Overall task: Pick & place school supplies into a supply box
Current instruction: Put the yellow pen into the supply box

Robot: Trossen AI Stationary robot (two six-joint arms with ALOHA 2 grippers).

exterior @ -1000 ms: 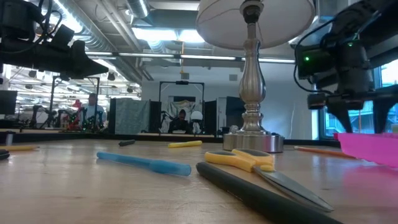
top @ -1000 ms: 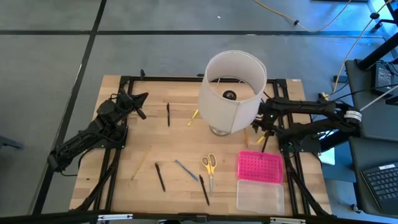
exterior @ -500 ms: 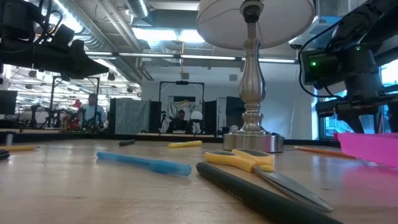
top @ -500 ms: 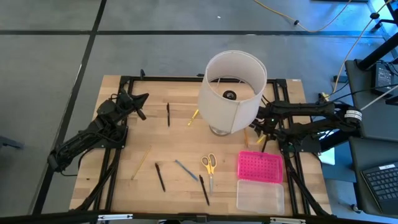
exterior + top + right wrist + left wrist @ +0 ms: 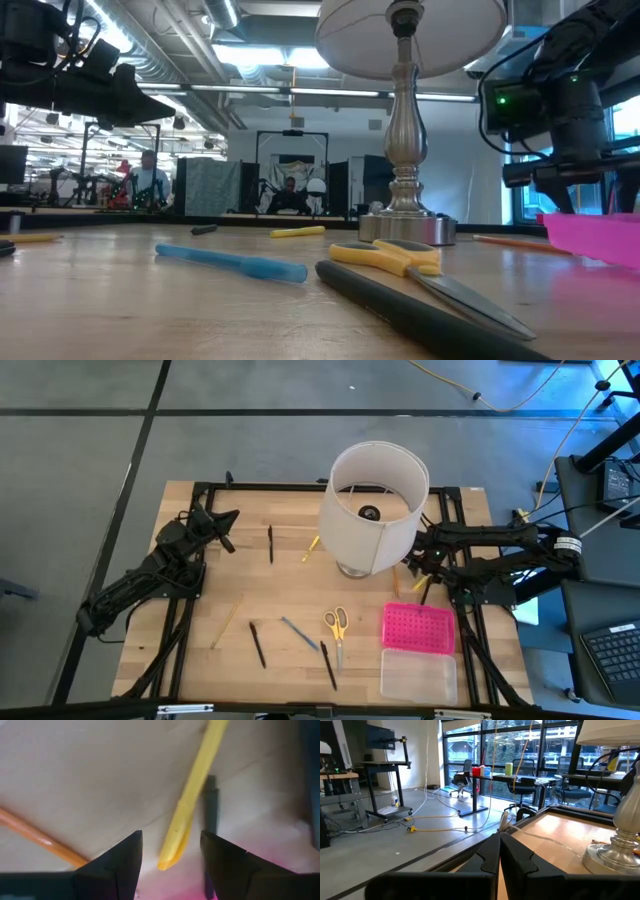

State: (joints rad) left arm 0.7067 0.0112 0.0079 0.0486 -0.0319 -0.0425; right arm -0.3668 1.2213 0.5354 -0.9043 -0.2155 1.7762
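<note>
My right gripper [image 5: 424,566] hangs open just right of the lamp, above a yellow pen [image 5: 192,795]. Its fingers stand on either side of the pen's end without touching it. An orange pencil [image 5: 40,837] and a black pen [image 5: 210,805] lie flat beside it. The supply box lies open near the right near corner, with the pink dotted base [image 5: 418,627] and the clear lid [image 5: 418,675] flat on the table. Scissors [image 5: 335,628], a grey-blue pen [image 5: 298,633], black pens [image 5: 257,643] and a pencil [image 5: 228,620] lie mid-table. My left gripper [image 5: 228,520] waits shut at the far left.
A lamp with a big white shade [image 5: 372,505] stands on a metal foot [image 5: 405,225] at the table's far middle, close to my right gripper. Another black pen [image 5: 270,543] and a yellow pen [image 5: 312,547] lie left of it. Black frame rails [image 5: 185,630] cross the table.
My right gripper has come down a little toward the yellow pen and shifted slightly toward the table's right edge. Nothing on the table has moved.
</note>
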